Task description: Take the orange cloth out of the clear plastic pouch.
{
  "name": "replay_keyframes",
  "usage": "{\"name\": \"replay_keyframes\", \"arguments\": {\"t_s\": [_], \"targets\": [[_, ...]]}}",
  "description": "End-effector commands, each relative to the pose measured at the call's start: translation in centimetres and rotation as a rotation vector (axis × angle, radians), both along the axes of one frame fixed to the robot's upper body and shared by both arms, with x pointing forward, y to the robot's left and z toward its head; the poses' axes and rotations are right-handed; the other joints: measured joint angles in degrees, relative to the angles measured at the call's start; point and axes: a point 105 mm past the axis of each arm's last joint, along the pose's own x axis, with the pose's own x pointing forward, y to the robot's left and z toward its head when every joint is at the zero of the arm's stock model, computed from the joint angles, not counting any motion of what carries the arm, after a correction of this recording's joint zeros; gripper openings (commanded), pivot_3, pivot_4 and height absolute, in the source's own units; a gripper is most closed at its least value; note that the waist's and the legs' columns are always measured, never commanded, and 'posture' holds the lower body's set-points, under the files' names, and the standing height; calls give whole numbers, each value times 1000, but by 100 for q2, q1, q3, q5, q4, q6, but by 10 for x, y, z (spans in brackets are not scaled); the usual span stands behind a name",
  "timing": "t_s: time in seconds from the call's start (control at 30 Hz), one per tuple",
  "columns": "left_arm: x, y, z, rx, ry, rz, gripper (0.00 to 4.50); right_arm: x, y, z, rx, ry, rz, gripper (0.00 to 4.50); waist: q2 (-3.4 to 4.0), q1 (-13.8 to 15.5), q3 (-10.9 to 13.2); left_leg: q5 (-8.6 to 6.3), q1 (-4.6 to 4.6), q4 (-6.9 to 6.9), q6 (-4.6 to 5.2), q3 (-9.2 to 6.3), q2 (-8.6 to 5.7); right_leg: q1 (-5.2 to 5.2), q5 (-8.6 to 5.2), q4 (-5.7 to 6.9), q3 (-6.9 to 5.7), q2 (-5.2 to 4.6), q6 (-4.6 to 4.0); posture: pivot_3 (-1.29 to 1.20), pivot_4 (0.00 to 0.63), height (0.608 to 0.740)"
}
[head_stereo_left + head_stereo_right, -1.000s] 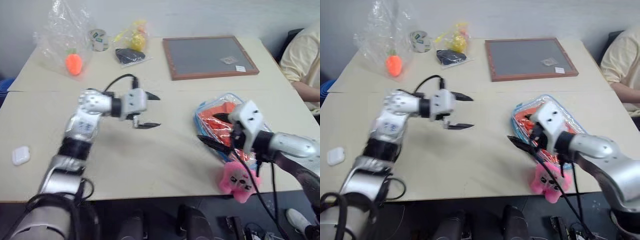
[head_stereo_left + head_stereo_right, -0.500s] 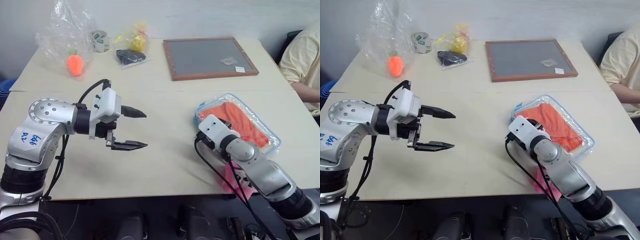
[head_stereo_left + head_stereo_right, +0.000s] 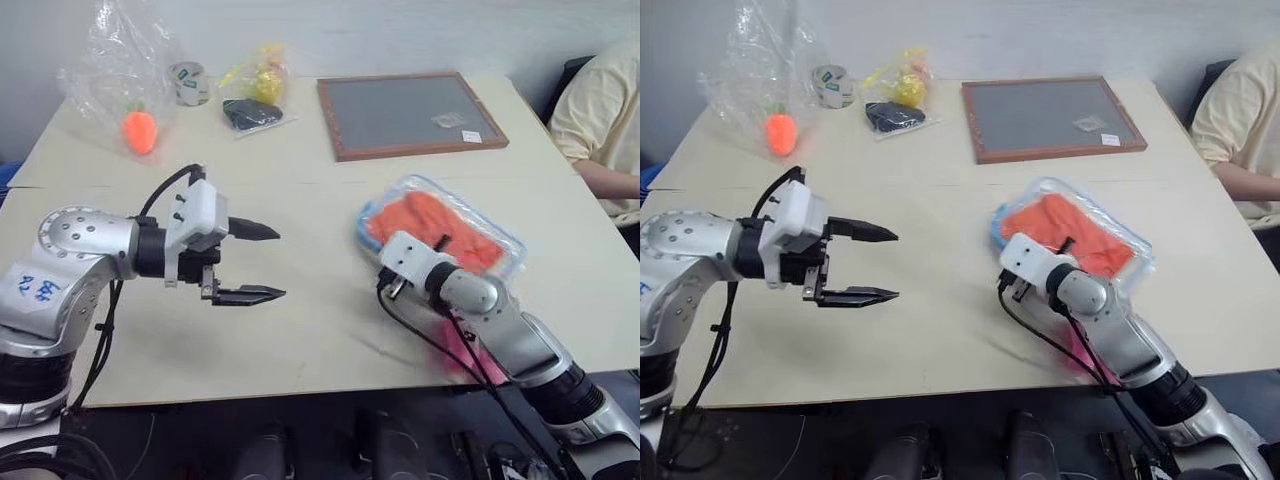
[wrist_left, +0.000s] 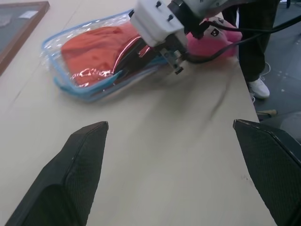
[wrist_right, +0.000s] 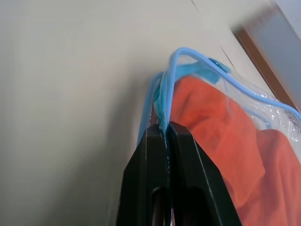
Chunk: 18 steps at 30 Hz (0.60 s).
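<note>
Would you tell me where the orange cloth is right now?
In the left eye view, the orange cloth lies inside the clear plastic pouch on the table's right side, beside the right tool.

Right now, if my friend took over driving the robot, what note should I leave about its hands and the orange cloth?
Right gripper: fingers shut, pinching the light-blue edge of the clear plastic pouch at its near corner.
Left gripper: fingers open, holding nothing, hovering above the table well to the left of the pouch.
The orange cloth is inside the pouch, which lies flat on the table; a pink plush charm sits by the pouch, near the table's front edge.
Done: pouch edge gripped.
Left: open the pouch and pull the cloth out.
</note>
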Motion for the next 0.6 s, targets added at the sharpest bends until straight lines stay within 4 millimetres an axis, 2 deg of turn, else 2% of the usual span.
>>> {"name": "replay_keyframes", "arguments": {"t_s": [0.03,0.17,0.33,0.43,0.53,0.6], "targets": [[-24,4,10,5,10,-30,4500,-22,25,5,-77,-40,317,31,0,-21,0,0,0,0,0,-1,1,0,-1,0,0,0,0,0,150,740],[-48,11,4,51,78,-28,4500,-29,47,-4,-132,-45,538,31,1,-82,1,-1,3,5,-1,-2,32,3,-2,2,-1,0,-2,0,150,740],[-65,16,-1,70,114,12,4500,-26,70,-14,-138,-33,651,31,3,-86,2,-6,6,8,-10,-1,44,2,-11,12,-1,11,-19,0,150,740],[-70,17,-4,72,116,36,4500,-30,76,-17,-130,-14,706,31,5,-81,3,-8,6,10,-15,-6,49,2,-14,14,-4,14,-24,0,150,740],[-71,19,-3,68,110,66,4500,-28,75,-20,-133,23,708,649,5,-83,3,-9,8,10,-17,-6,50,3,-15,15,-2,16,-26,0,150,740],[-71,21,-4,66,111,76,4500,-28,75,-20,-131,38,707,1327,7,-84,4,-10,8,11,-20,-5,53,3,-16,17,-1,19,-28,0,150,740]]}}
